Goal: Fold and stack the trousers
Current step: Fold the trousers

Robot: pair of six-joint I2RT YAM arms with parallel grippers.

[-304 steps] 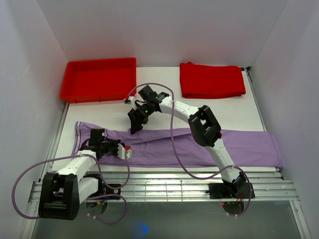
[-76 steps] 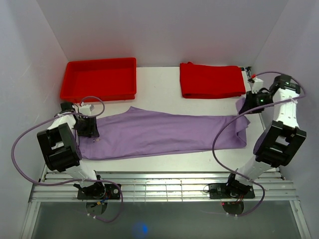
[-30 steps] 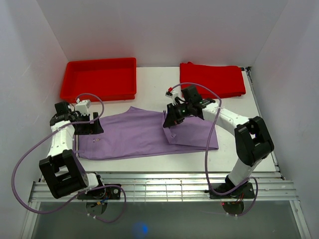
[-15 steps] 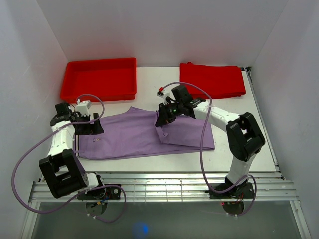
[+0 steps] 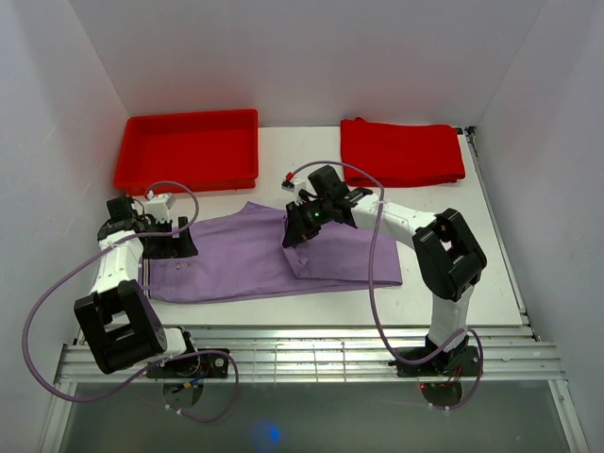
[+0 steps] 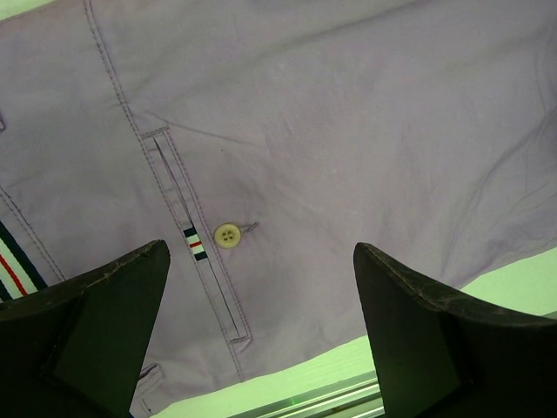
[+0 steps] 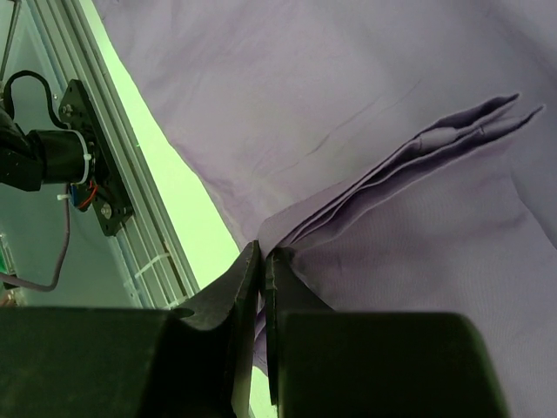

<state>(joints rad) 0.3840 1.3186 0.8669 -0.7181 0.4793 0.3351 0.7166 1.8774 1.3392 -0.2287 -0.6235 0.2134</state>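
Trousers (image 5: 236,255) edge seemingly between closed right fingers (image 7: 228,300); left fingers (image 6: 96,322) apart over wrist-seen button (image 6: 228,234).

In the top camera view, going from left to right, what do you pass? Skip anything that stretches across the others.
Red tray → right arm's fingers, shut on the trousers → folded red cloth.

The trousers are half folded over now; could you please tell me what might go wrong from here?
The right end effector pinches several thin layers of the trousers at their very edge; one could slip out and spoil the fold.
The left end effector hangs open above the pocket button, holding nothing, so the waist end might drag along if the cloth is pulled.
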